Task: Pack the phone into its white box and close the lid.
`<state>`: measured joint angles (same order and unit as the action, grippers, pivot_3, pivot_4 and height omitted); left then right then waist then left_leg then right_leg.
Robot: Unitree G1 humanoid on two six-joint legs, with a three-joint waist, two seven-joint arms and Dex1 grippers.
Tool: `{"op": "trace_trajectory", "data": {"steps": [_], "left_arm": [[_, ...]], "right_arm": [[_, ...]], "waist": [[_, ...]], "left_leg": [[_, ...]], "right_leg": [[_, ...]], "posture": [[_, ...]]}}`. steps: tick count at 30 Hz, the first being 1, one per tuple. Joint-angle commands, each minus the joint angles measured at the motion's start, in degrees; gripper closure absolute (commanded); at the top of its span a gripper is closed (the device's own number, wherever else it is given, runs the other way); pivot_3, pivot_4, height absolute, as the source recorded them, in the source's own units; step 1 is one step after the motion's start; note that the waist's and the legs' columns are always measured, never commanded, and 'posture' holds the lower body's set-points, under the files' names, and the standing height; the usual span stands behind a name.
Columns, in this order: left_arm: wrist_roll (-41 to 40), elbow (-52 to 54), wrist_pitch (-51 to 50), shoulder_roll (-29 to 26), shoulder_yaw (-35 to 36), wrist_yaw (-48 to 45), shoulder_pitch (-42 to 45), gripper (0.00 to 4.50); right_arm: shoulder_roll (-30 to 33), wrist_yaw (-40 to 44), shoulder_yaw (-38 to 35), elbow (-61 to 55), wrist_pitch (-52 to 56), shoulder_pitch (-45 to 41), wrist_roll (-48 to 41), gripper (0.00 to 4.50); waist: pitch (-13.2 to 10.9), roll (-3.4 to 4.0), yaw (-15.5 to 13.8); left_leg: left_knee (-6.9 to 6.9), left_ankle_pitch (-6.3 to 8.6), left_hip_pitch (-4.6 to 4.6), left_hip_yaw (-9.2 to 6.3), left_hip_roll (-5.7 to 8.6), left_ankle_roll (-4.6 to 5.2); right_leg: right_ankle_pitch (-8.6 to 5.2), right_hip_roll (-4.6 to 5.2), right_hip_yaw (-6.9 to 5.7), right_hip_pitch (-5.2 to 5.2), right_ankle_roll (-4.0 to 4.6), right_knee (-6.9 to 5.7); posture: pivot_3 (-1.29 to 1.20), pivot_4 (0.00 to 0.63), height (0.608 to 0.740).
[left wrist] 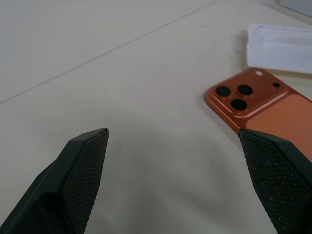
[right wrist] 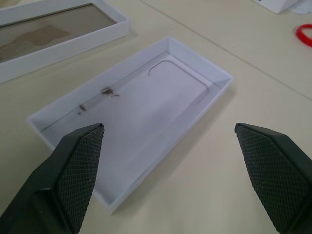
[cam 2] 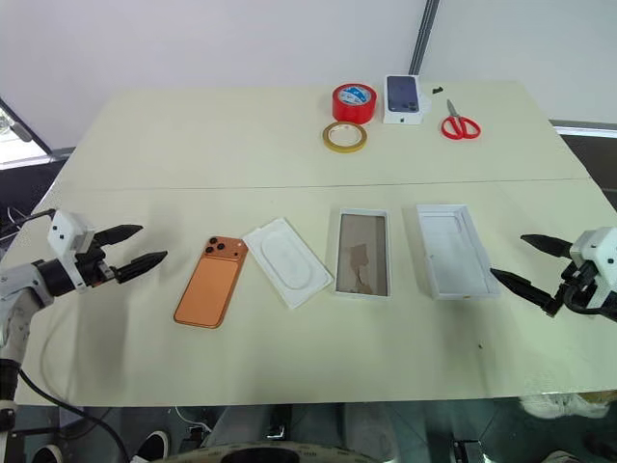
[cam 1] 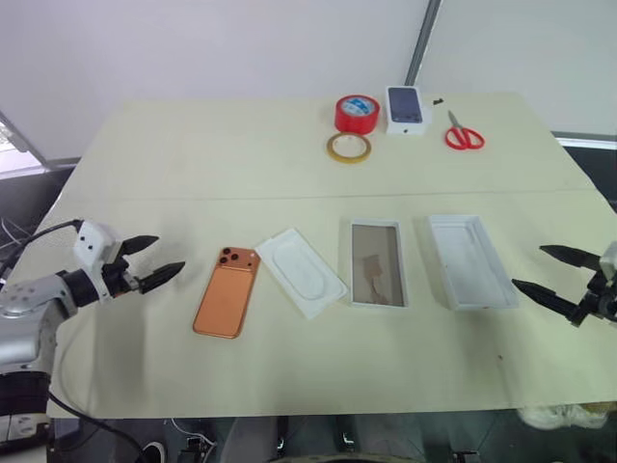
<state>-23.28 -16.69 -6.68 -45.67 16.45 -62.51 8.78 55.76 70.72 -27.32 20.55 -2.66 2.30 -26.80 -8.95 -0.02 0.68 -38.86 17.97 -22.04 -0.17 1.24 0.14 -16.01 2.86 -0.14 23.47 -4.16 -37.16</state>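
The orange phone [cam 1: 227, 297] lies camera side up on the cream table, left of centre. My left gripper [cam 1: 170, 253] hovers open just to its left, pointing at it; in the left wrist view the phone [left wrist: 263, 102] sits beyond the spread fingers [left wrist: 78, 180]. The white box [cam 1: 376, 260], with its brownish floor, lies open at centre. To its right the lid [cam 1: 469, 262] rests with its plain white inside up. My right gripper [cam 1: 528, 266] is open beside the lid's right edge, and the lid [right wrist: 141, 107] fills the space ahead of it in the right wrist view.
A flat white moulded insert [cam 1: 301, 271] lies between phone and box. At the back stand a red tape roll [cam 1: 357, 113], a tan tape ring [cam 1: 348, 147], a small white box printed with a dark phone [cam 1: 407, 109] and red scissors [cam 1: 463, 135].
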Motion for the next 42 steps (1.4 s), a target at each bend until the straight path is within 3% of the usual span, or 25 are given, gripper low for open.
{"op": "trace_trajectory", "data": {"steps": [1,6,10,18,22,28,30,33,37,42], "left_arm": [[1.29,-1.92,3.4,-1.22,0.65,-0.78,0.81,0.03],[4.06,-2.73,4.04,-0.92,-1.03,0.79,1.78,0.03],[-1.07,-1.14,2.64,-0.97,0.72,-5.33,1.17,0.03],[-2.08,-0.58,7.26,-0.11,1.63,-8.12,0.87,0.03],[-4.71,2.69,3.76,0.27,1.46,-9.03,0.85,0.03],[-10.91,18.5,-6.34,1.69,-0.82,-8.01,-3.76,0.03],[-8.95,22.46,-7.15,2.44,-3.29,-5.89,-5.79,0.03],[-6.36,27.23,-14.56,1.84,-7.36,0.18,-6.82,0.03],[-20.09,30.35,-41.85,1.05,-8.73,6.39,-1.64,0.03],[-30.65,31.42,-58.09,5.86,-8.01,14.02,3.24,0.03]], "right_arm": [[0.75,0.57,-2.25,-0.46,-0.63,0.09,-0.44,0.01],[-0.39,-0.6,-1.8,-3.28,0.21,0.25,-0.64,0.01],[-0.64,-0.81,-1.62,-4.11,0.98,0.23,-0.68,0.01],[-0.57,-1.55,-1.16,-5.28,2.17,-0.57,-0.43,0.01],[-0.91,-1.82,-0.3,-7.31,3.41,-0.66,-0.52,0.01],[-3.17,-0.35,2.5,-15.78,7.01,0.52,-2.93,0.01],[-4.04,-0.9,4.05,-16.33,6.65,-0.27,-1.77,0.01],[-4.91,-1.91,5.99,-17.3,6.43,-1.81,-0.9,0.01],[-6.25,-3.21,9.17,-22.37,6.91,-3.94,-0.75,0.01],[-7.7,-4.08,13.01,-24.26,6.69,-6.29,0.78,0.01]], "waist": [[0.0,0.01,0.05],[0.0,0.01,-0.06],[-0.01,0.01,-0.06],[-0.01,0.02,-0.03],[-0.01,0.02,-0.05],[-0.01,0.03,-0.03],[0.01,0.11,-0.07],[0.01,0.11,-0.08],[0.0,0.11,-0.08],[-0.01,0.09,-0.12]], "left_leg": [[0.0,0.0,0.0,0.0,0.0,0.0],[0.0,0.0,-0.01,0.0,0.0,0.0],[0.0,0.0,-0.04,0.0,0.0,-0.01],[0.0,0.0,-0.03,0.0,0.0,-0.01],[0.0,0.0,-0.04,0.0,0.0,-0.01],[0.0,0.0,-0.05,0.0,0.0,-0.01],[-0.01,0.0,-0.04,0.0,0.0,0.0],[-0.01,0.0,-0.02,0.0,0.01,0.0],[-0.02,0.0,-0.03,-0.01,0.01,0.01],[-0.1,0.0,-0.05,-0.02,0.02,0.01]], "right_leg": [[0.0,0.0,0.0,0.0,0.0,0.0],[0.0,0.01,0.0,0.0,0.0,0.0],[0.0,0.01,0.0,0.02,0.0,0.0],[0.0,0.01,0.0,0.03,0.0,0.0],[0.0,0.01,0.0,0.02,0.0,0.0],[0.01,0.01,0.0,0.02,-0.01,0.01],[0.01,0.01,0.0,0.01,-0.01,0.0],[0.01,0.01,0.0,-0.02,-0.01,0.01],[0.01,0.0,0.0,0.01,-0.02,-0.05],[0.02,-0.01,-0.01,0.0,-0.04,-0.06]], "posture": [[0.0,0.15,0.74],[0.0,0.15,0.74],[0.0,0.15,0.74],[0.0,0.15,0.74],[0.0,0.15,0.74],[0.0,0.15,0.74],[0.0,0.15,0.74],[0.0,0.15,0.74],[0.0,0.15,0.74],[0.0,0.15,0.74]]}}
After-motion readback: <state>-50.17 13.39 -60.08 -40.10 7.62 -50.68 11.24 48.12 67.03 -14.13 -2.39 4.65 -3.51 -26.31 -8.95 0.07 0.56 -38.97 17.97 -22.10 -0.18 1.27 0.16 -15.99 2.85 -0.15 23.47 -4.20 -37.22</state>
